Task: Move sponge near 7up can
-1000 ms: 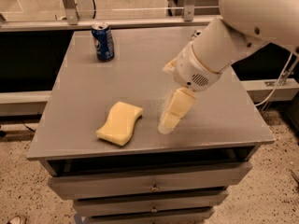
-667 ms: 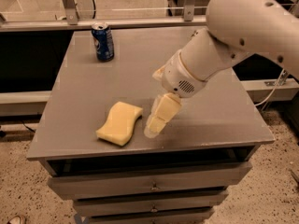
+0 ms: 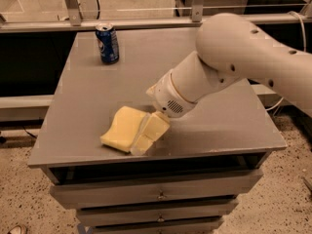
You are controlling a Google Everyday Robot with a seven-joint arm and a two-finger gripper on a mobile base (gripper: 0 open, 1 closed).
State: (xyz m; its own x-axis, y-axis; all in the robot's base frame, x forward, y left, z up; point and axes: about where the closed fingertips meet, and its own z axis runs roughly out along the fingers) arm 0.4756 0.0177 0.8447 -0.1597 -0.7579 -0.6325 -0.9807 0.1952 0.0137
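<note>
Sponge: soft pale yellow foam, wavy-sided, flat near the front edge of the table.
Gripper: blocky (sponge-coloured), low against the sponge's right edge; spread open.
Can: dark blue cylinder, upright, far-left corner.
Table: smooth matte grey.

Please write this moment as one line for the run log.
hand: low, at right edge of sponge | blue can: upright, back left | 7up can: not in view

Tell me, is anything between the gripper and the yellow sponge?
Nothing visible. The gripper is right at the sponge, by its right edge on the table; the blue can stands far off, back left.
</note>
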